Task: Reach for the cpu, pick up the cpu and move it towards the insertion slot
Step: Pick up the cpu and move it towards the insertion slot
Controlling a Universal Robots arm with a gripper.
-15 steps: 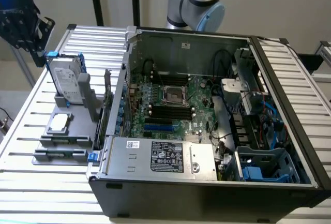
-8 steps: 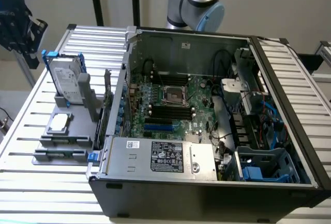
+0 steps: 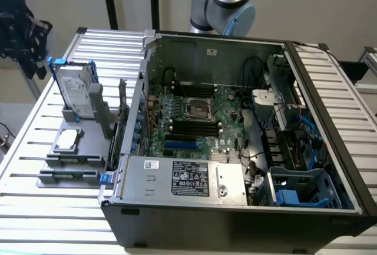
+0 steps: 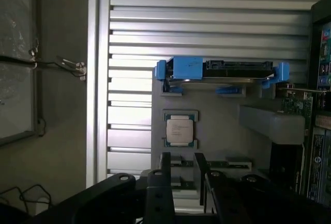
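Reach under way: the cpu (image 4: 179, 130) is not yet picked up.

The hand (image 4: 182, 157) is open, its two dark fingers apart with nothing between them, still up in the air and well away from the cpu. The cpu, a small flat square with a matt silver-grey metal top, lies in a smooth grey holder (image 4: 222, 136) on the ribbed metal counter (image 4: 207, 27). It is well apart from the insertion slot (image 3: 197, 109), a dark square with a shiny frame on the green motherboard (image 3: 230, 115).
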